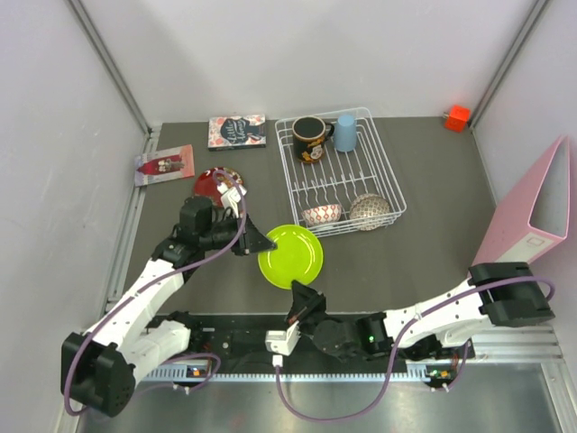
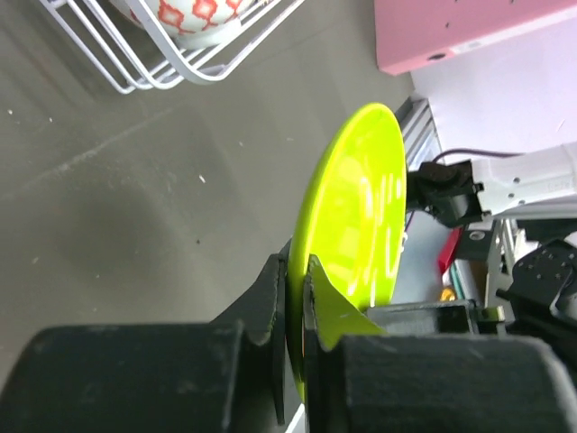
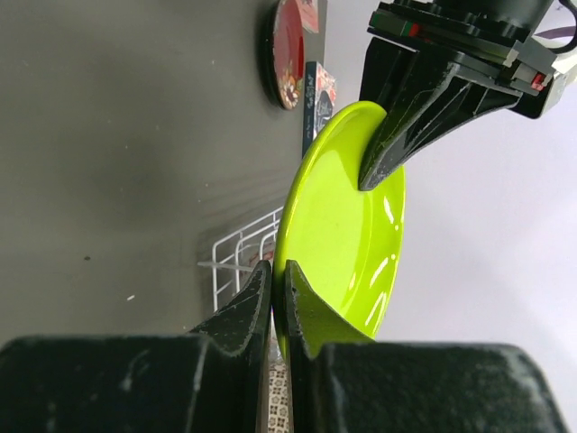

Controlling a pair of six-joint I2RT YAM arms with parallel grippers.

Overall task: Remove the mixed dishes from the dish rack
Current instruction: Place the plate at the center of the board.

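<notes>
The lime-green plate point(image 1: 290, 255) sits between my two grippers, in front of the white wire dish rack point(image 1: 390, 185). My left gripper point(image 1: 261, 242) is shut on its left rim, and the left wrist view shows the rim point(image 2: 356, 207) pinched between the jaws of that gripper point(image 2: 295, 266). My right gripper point(image 1: 302, 293) is shut on the near rim, with the plate point(image 3: 338, 216) held nearly flat in that gripper point(image 3: 279, 271). In the rack stand a black mug point(image 1: 311, 137), a pale blue cup point(image 1: 345, 132) and two bowls point(image 1: 322, 215) point(image 1: 370, 210). The red floral plate point(image 1: 215, 183) lies left of the rack, partly under my left arm.
Two printed cards point(image 1: 237, 131) point(image 1: 165, 164) lie at the back left. A small orange-red block point(image 1: 458, 117) sits in the back right corner. A pink binder point(image 1: 532, 207) stands along the right wall. Grey walls close in the table on three sides.
</notes>
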